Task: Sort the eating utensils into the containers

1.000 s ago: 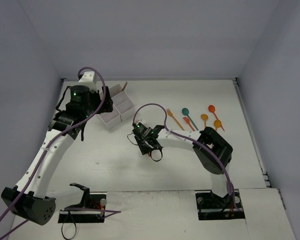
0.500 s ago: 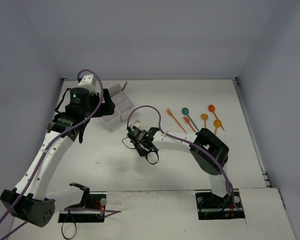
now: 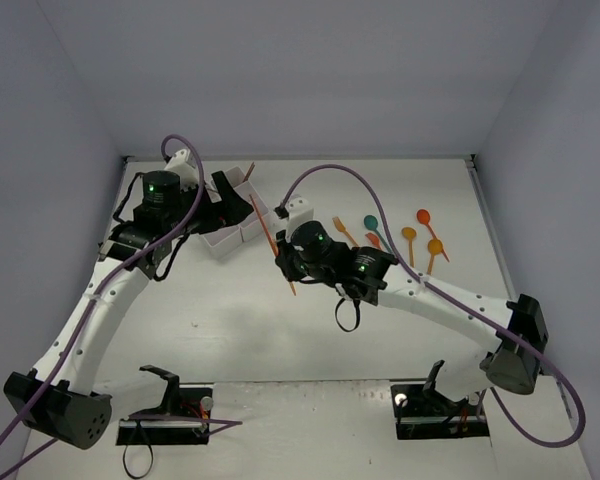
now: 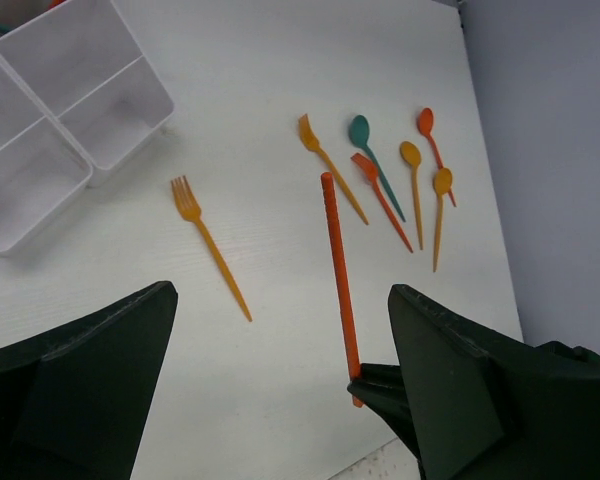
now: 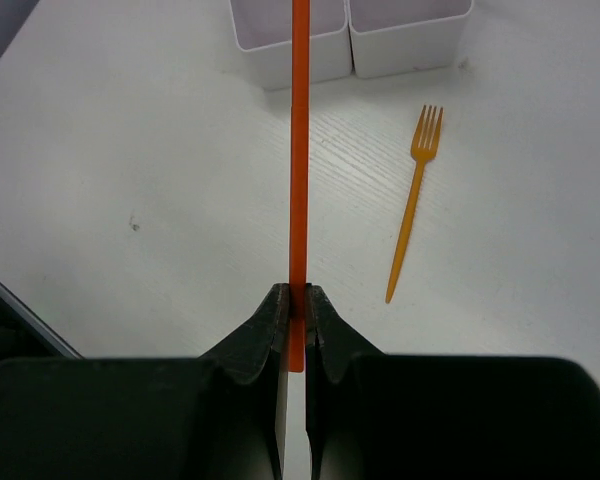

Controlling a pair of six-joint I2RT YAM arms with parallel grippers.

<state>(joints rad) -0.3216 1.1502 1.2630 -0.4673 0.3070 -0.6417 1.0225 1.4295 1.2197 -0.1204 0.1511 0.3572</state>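
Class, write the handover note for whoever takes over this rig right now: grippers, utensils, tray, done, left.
Left gripper: open, empty, beside the tray.
Right gripper: shut on an orange knife, held above the table.
Loose: one orange fork near the tray; cluster of six utensils farther off.
Done: something already in the tray, count unclear.
Left: bin the knife, then the other seven.

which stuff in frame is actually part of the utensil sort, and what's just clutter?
Part of the job:
- orange knife, pinched in the shut right claw
- orange fork, lying alone
- cluster of six more utensils, to the right
- white compartment tray

Just there:
- purple cables
- black cord loop
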